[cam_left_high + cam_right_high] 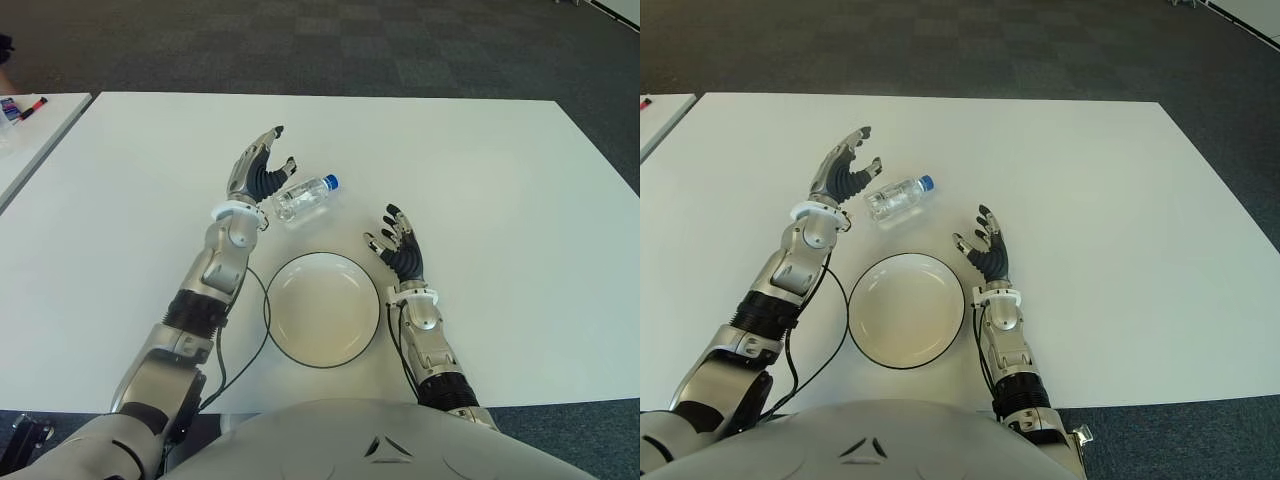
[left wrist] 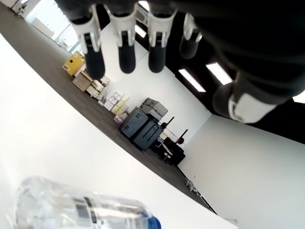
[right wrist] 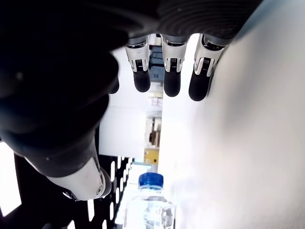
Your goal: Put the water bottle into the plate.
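**Reaching for the bottle, grasp not yet made**

The white bench (image 1: 480, 180) is mostly bare around my plate (image 1: 322, 308). The water bottle (image 1: 303, 198) lies on its side just beyond the plate, blue cap pointing away from my left hand (image 1: 258, 170), which is beside it with fingers spread, holding nothing. My right hand (image 1: 400, 245) shows right of the plate, also spread. Next I judge I must close my left fingers around the bottle.

Water bottle (image 1: 304, 197) on table (image 1: 500, 180), behind plate (image 1: 322, 307).
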